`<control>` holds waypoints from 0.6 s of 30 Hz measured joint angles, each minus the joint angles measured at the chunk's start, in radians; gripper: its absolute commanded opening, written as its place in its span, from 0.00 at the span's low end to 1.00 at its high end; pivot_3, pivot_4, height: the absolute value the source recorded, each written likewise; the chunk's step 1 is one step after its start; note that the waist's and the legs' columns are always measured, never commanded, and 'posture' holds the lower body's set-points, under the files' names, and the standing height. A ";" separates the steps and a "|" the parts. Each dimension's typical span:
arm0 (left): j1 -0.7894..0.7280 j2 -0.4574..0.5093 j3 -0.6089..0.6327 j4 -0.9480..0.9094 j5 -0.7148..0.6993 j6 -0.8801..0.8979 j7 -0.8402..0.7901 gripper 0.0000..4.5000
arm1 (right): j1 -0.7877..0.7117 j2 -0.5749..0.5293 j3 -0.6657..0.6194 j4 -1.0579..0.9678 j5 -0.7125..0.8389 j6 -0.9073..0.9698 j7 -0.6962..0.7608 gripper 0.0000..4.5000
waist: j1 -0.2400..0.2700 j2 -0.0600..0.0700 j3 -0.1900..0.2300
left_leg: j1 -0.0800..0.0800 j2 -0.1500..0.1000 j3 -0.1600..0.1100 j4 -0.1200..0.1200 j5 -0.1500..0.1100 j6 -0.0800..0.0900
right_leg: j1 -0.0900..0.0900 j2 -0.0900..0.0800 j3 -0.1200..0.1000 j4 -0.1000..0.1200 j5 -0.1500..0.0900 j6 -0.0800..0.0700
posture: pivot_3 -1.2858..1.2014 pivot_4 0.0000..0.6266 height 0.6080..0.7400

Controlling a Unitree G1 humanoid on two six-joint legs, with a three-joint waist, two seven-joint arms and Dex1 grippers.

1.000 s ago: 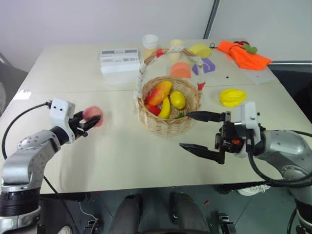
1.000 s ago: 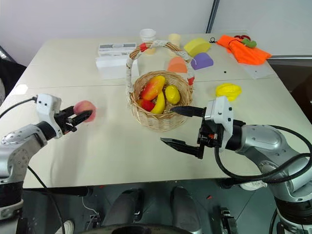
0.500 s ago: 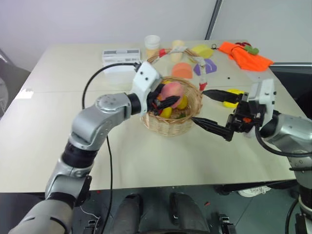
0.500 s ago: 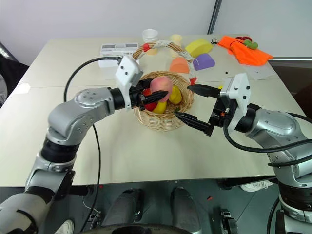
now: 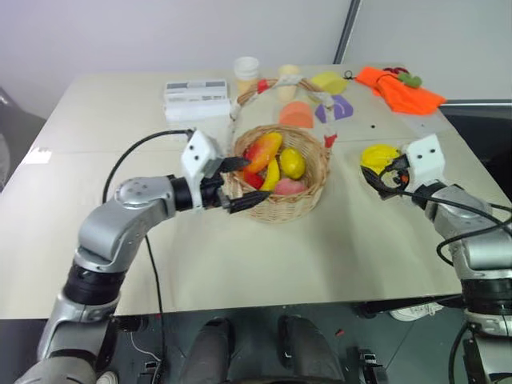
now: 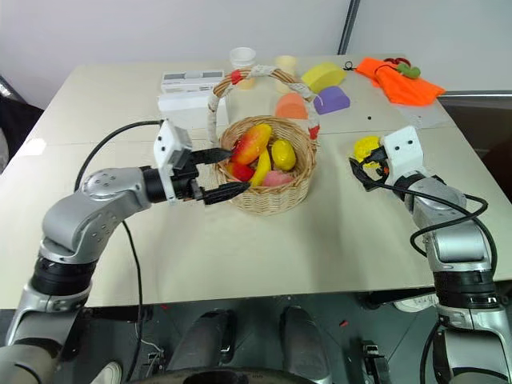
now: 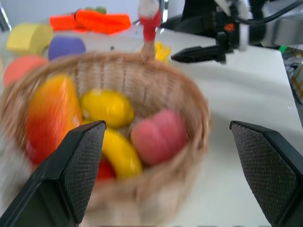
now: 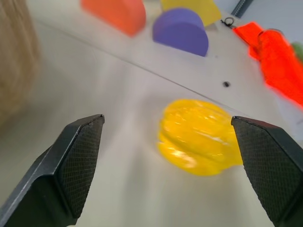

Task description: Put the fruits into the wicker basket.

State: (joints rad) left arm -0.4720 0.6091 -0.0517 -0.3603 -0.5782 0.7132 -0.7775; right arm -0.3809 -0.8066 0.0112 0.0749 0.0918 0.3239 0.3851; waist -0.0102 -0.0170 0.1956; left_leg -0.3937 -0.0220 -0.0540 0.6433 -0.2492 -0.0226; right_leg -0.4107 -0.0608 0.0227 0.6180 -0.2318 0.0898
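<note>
Left gripper point(image 5: 234, 185): fingers spread wide and empty, held at the near rim of the wicker basket point(image 5: 314, 196), one finger over the rim and one along the outer wall.
Peach point(image 5: 290, 186): lying inside the basket just beyond the left fingertips, against the near-right wall beside the banana point(image 5: 270, 176) and lemon point(image 5: 292, 162).
Right gripper point(image 8: 165, 156): fingers as wide apart as they go, holding nothing.
Starfruit point(image 8: 201, 136): on the table ahead of the right fingers and lying between their lines, not yet between the pads; how close the tips are I cannot quite judge, as the wrist view is blurred.
Risk, right side: the starfruit is glossy and ridged, so if the pads close on the ridges or off centre it may squirt out or roll toward the purple block point(image 8: 181, 31).
Risk, approach: coming in too low could push the fruit along the table instead of straddling it.
Risk, left side: a careless pull-back could catch the rim or the handle point(image 5: 236, 116) and drag or tip the basket.
Change from a second ago: the peach was pinched in the left fingers well clear of the basket; now it is released inside.
Change, right arm: it has swung from in front of the basket out to the starfruit, staying open.
</note>
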 measured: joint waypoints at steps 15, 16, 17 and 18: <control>0.066 -0.051 0.042 -0.119 -0.101 0.001 0.017 1.00 | -0.300 0.000 0.227 0.747 -0.469 -0.586 -0.173 0.56 | -0.008 0.000 0.000 | 0.001 -0.001 0.001 0.002 0.000 0.000 | 0.001 -0.001 0.001 0.000 0.000 0.000 | 0.52 0.24 1.00; 0.066 -0.050 0.042 -0.119 -0.102 0.001 0.017 1.00 | -0.305 0.001 0.234 0.766 -0.481 -0.604 -0.181 0.45 | -0.008 0.000 0.000 | 0.001 -0.001 0.001 0.002 0.000 0.000 | 0.001 0.000 0.001 0.001 0.000 0.000 | 0.52 0.24 1.00; 0.066 -0.049 0.042 -0.119 -0.101 0.001 0.017 1.00 | -0.307 0.002 0.237 0.779 -0.490 -0.619 -0.186 0.34 | -0.008 0.000 0.000 | 0.001 -0.001 0.001 0.002 0.000 0.000 | 0.001 0.000 0.001 0.001 0.000 0.000 | 0.52 0.24 1.00; 0.066 -0.047 0.042 -0.119 -0.101 0.001 0.018 1.00 | -0.307 0.002 0.239 0.789 -0.501 -0.637 -0.193 0.22 | -0.008 0.000 0.000 | 0.001 -0.001 0.001 0.002 0.000 0.000 | 0.001 0.000 0.001 0.001 0.000 0.000 | 0.52 0.24 1.00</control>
State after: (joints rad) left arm -0.4057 0.5624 -0.0097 -0.4795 -0.6795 0.7140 -0.7595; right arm -0.6884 -0.8045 0.2507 0.8643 -0.4095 -0.3128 0.1919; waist -0.0181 -0.0172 0.1957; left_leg -0.3928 -0.0229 -0.0531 0.6451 -0.2491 -0.0228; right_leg -0.4095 -0.0610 0.0236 0.6189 -0.2314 0.0902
